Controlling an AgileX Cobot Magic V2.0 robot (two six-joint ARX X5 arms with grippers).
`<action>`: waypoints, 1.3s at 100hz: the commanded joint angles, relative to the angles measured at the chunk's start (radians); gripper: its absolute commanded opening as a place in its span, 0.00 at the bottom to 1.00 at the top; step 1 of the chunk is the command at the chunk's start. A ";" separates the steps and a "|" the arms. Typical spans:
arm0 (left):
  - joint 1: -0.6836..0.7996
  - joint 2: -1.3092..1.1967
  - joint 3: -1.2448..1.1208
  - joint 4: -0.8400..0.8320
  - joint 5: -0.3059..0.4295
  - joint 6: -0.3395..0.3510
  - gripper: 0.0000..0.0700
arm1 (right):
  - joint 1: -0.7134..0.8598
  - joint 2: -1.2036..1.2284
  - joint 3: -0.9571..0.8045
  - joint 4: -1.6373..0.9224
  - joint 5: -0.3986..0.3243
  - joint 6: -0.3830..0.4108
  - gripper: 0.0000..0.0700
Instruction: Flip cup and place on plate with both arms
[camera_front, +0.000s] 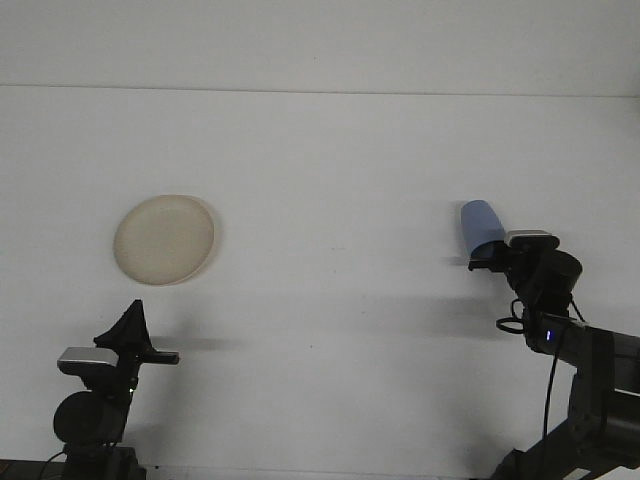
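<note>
A white bench (330, 180) is filling the front view. On its left side a round, cream-coloured plate (164, 239) is lying flat, with nothing on it. Well apart from it, on the right side, a blue cup (481, 224) is leaning slightly to the left, its lower end hidden behind the right gripper (487, 262). That gripper's dark fingers are sitting at the cup's open rim, but whether they are clamping it cannot be told from this angle. The right arm (575, 360) is reaching up from the lower right corner. The left gripper (133, 325) is resting low at the lower left, near the plate's front edge but not touching it, its fingers pressing together into a point.
</note>
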 joint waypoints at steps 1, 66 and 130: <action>0.001 -0.002 -0.020 0.013 0.004 0.005 0.02 | -0.001 0.017 0.008 -0.010 -0.005 0.002 0.00; 0.001 -0.002 -0.020 0.014 0.004 0.005 0.02 | 0.130 -0.558 0.008 -0.602 0.144 0.028 0.00; 0.001 -0.002 -0.020 0.014 0.004 0.005 0.02 | 0.575 -0.803 0.303 -1.444 0.273 0.344 0.00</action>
